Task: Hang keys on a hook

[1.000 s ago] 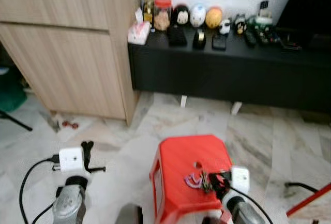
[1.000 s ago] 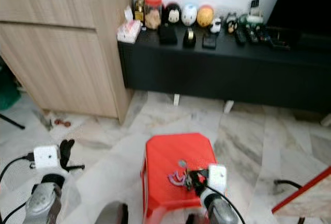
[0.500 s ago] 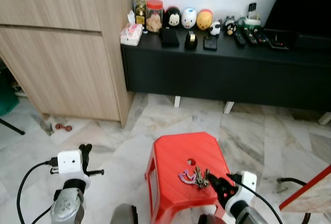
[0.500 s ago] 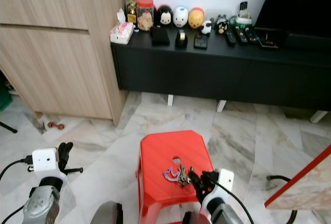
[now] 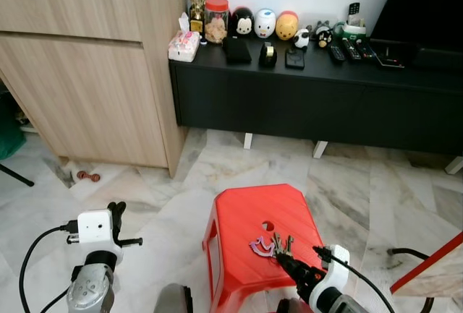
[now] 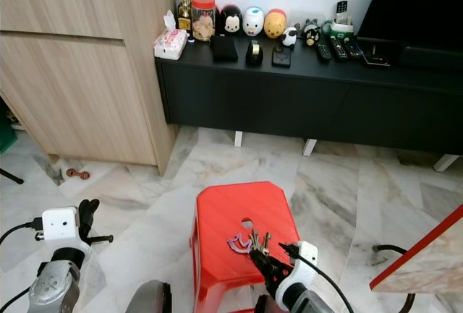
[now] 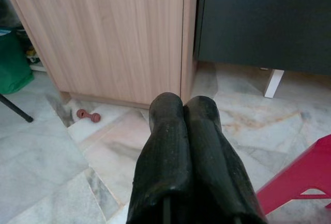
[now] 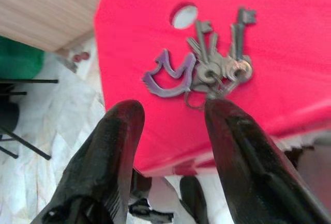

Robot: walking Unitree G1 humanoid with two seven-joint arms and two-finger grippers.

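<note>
Right wrist view: right end effector [image 8: 170, 115] spread open, keys [image 8: 207, 66] lying flat on red stool [image 8: 289, 38] just ahead of its fingertips, key blades pointing away. Left end effector [image 7: 185, 115] pressed closed, well apart.

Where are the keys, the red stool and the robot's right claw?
keys [image 8: 209, 69], right wrist view, on the key cluster
red stool [image 5: 242, 215], left eye view, on the bare seat
right gripper [image 8: 170, 125], right wrist view, between its fingertips

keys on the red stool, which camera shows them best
The right wrist view: the keys lie close up on the red stool, each key and the purple tag distinct, just beyond the open fingers. Both eye views show them only as a small cluster.
</note>
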